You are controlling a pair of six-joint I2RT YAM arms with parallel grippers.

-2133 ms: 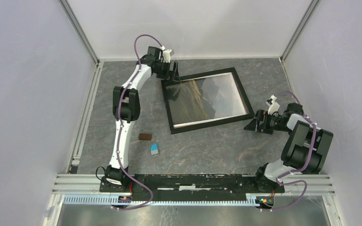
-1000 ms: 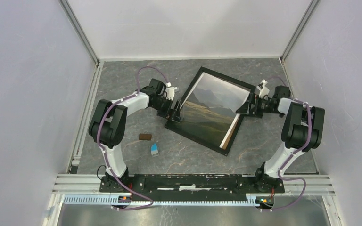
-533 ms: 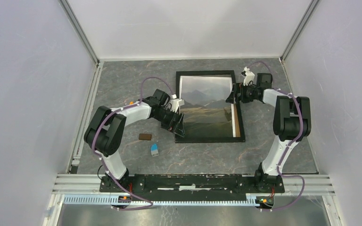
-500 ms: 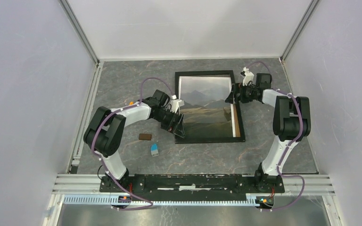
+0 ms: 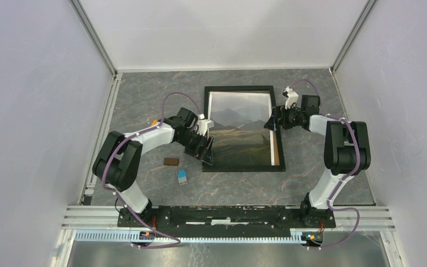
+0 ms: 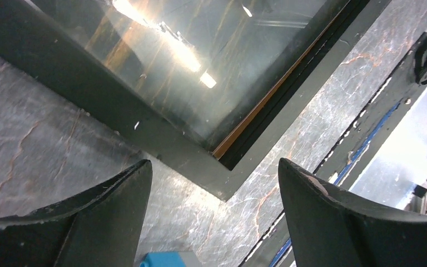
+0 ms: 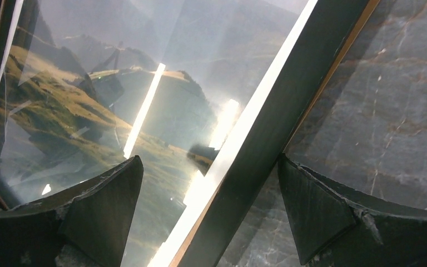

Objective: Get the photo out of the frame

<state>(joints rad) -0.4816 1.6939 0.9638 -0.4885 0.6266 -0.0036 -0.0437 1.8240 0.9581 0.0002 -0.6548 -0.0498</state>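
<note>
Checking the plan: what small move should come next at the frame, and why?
Probably close the right gripper on the frame, whose rail sits between its open jaws. It lies glass-up with the photo inside, and the open left gripper only brackets the near corner, so nothing is gripped yet.

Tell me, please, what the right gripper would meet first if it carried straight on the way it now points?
Probably the frame, at its black right-hand border: the open right gripper points down at that strip, which lies between its jaws. The gap to it is unclear.
</note>
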